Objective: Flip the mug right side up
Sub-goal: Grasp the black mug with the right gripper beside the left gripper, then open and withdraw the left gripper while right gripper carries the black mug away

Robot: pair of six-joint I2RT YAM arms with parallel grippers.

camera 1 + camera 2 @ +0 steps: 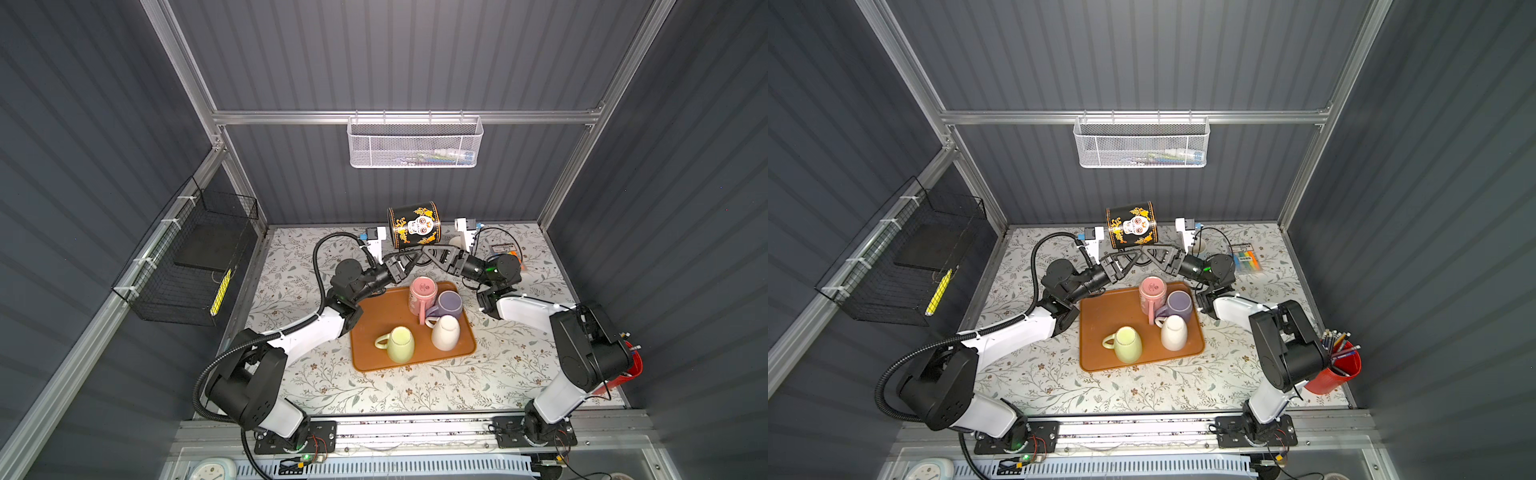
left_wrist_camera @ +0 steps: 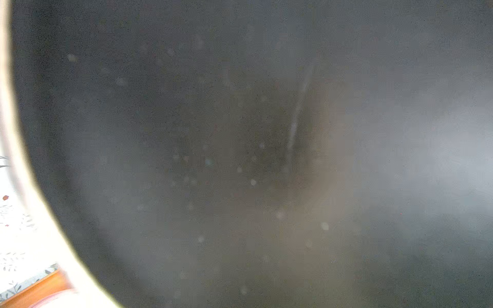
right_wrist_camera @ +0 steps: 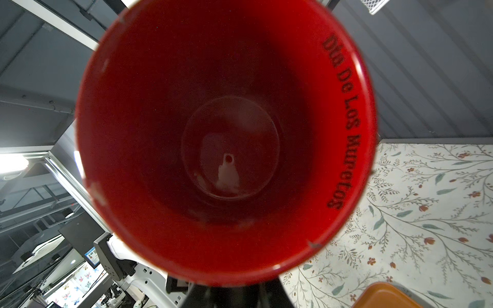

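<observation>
A black mug (image 1: 414, 225) with a white skull and gold flowers hangs on its side in the air above the back of the table, seen in both top views (image 1: 1132, 226). My left gripper (image 1: 413, 254) and right gripper (image 1: 428, 252) meet tip to tip at its underside, both shut on it. The right wrist view looks straight into the mug's red inside (image 3: 229, 138), with dark fingers (image 3: 240, 298) just under the rim. A blurred dark surface of the mug (image 2: 240, 160) fills the left wrist view, hiding the left jaws.
An orange tray (image 1: 374, 328) lies below the grippers with pink (image 1: 422, 295), purple (image 1: 449, 303), white (image 1: 445, 332) and pale green (image 1: 401, 343) mugs on it. A marker pack (image 1: 1248, 262) and a red pen cup (image 1: 1337, 365) stand on the right. A black wire basket (image 1: 195, 257) hangs on the left wall.
</observation>
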